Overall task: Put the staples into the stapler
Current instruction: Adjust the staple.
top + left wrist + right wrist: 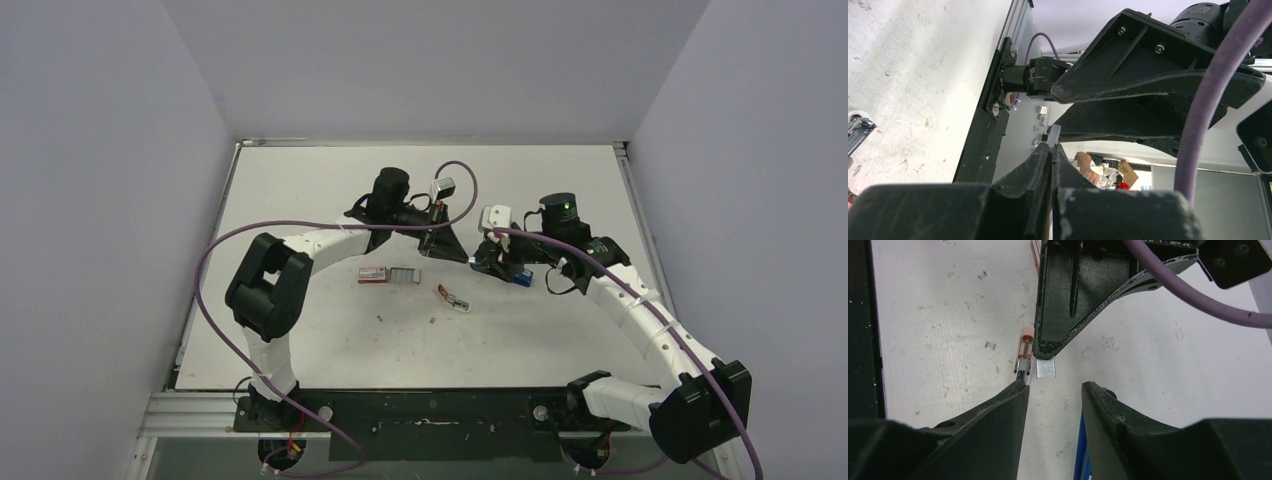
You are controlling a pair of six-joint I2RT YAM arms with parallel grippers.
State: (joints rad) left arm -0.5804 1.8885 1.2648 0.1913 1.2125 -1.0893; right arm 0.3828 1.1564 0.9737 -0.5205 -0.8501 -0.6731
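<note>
My left gripper hangs over the middle of the table, shut on a short silvery staple strip that sticks out past its tips. More of the staples lie beside their red-and-white box to the left. The blue stapler lies under my right gripper. In the right wrist view the jaws stand apart around bare table, and a blue edge of the stapler runs along the inside of the right finger. The held strip hangs just ahead of my right gripper.
A small pink-and-metal piece lies on the table by my right gripper's left fingertip and shows nearer the table's front from above. Loose single staples are scattered about. A black rail runs along the near edge.
</note>
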